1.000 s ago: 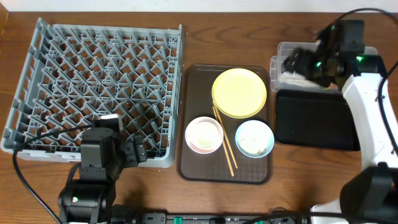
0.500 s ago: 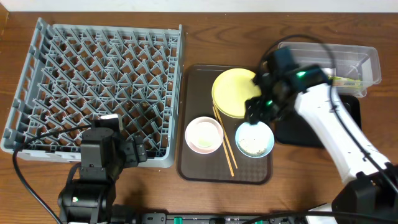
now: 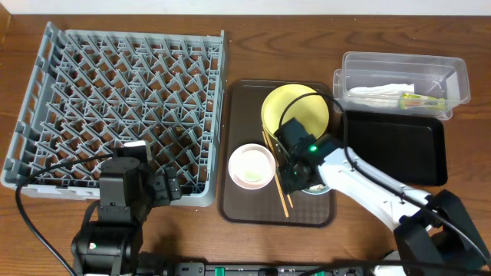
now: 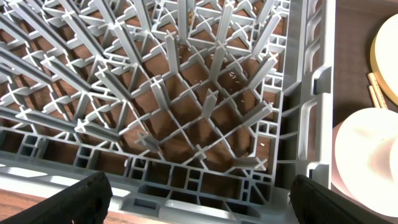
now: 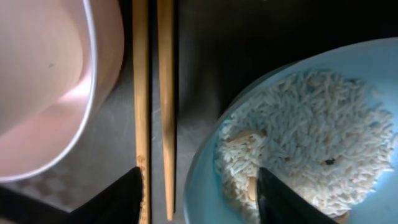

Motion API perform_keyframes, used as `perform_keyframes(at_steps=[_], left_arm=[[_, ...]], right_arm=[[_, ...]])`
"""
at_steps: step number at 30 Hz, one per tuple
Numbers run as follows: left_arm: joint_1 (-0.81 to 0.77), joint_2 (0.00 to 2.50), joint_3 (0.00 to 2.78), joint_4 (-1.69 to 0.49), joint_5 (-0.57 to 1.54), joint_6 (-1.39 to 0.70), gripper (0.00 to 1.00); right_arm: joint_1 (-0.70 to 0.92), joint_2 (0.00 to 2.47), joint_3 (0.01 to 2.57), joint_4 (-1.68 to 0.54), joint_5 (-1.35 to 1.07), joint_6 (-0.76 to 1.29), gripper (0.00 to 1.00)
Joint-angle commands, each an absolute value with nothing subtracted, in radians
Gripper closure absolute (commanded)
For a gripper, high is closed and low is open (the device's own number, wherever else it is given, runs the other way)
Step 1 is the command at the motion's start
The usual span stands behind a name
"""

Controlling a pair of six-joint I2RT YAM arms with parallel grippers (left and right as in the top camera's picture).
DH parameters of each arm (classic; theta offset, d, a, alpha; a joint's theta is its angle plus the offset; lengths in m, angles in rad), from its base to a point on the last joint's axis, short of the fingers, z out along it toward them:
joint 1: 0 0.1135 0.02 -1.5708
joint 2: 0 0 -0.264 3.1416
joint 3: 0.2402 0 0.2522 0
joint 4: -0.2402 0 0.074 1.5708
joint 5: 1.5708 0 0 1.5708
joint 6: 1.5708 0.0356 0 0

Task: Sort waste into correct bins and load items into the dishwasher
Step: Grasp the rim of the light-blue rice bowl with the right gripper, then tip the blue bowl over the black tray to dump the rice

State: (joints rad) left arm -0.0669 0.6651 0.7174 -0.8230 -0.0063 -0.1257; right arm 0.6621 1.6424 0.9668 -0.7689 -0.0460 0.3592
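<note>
My right gripper (image 3: 296, 165) is open and low over the brown serving tray. In the right wrist view its fingers (image 5: 196, 205) straddle the rim of the light-blue bowl (image 5: 208, 165), which holds white rice (image 5: 305, 130), and one end of the wooden chopsticks (image 5: 152, 93). The pale-pink bowl (image 5: 43, 81) lies just left of them. The yellow plate (image 3: 295, 107) sits behind. The clear tub (image 3: 403, 65) holds the white napkin (image 3: 376, 90) and the wrapper (image 3: 420, 100). My left gripper (image 4: 202, 205) is open at the grey rack's (image 3: 115, 92) front edge.
The brown serving tray (image 3: 238, 199) lies between the rack and the black tray (image 3: 395, 146), which sits in front of the clear tub. The right arm stretches from the front right across the serving tray. The pink bowl (image 4: 367, 155) shows right of the rack's corner.
My right arm has swung from the clear tub at the back right down to the serving tray, low over the blue bowl. The left arm has not moved.
</note>
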Motion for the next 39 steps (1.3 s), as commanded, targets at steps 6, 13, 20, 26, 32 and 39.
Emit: perform_keyframes(at_steps=[6, 13, 20, 26, 32, 39], left_arm=[[-0.062, 0.664, 0.740, -0.834, -0.008, -0.113, 0.05], [-0.062, 0.664, 0.740, -0.833, -0.008, -0.113, 0.05], [-0.062, 0.664, 0.740, -0.833, -0.008, -0.113, 0.05], [-0.062, 0.664, 0.740, -0.833, -0.008, -0.113, 0.05], [-0.062, 0.664, 0.740, -0.833, -0.008, -0.113, 0.05], [-0.062, 0.664, 0.740, -0.833, -0.008, -0.113, 0.05]], right_arm=[[0.712, 1.635, 0.957, -0.760, 0.082, 0.433, 0.71], [0.731, 1.641, 0.952, -0.744, 0.082, 0.433, 0.81], [0.738, 1.641, 0.952, -0.744, 0.083, 0.433, 0.98], [0.738, 1.640, 0.958, -0.740, 0.082, 0.433, 0.99], [0.733, 1.608, 1.058, -0.769, 0.081, 0.429, 0.99], [0.615, 1.491, 1.146, -0.781, 0.054, 0.429, 0.99]])
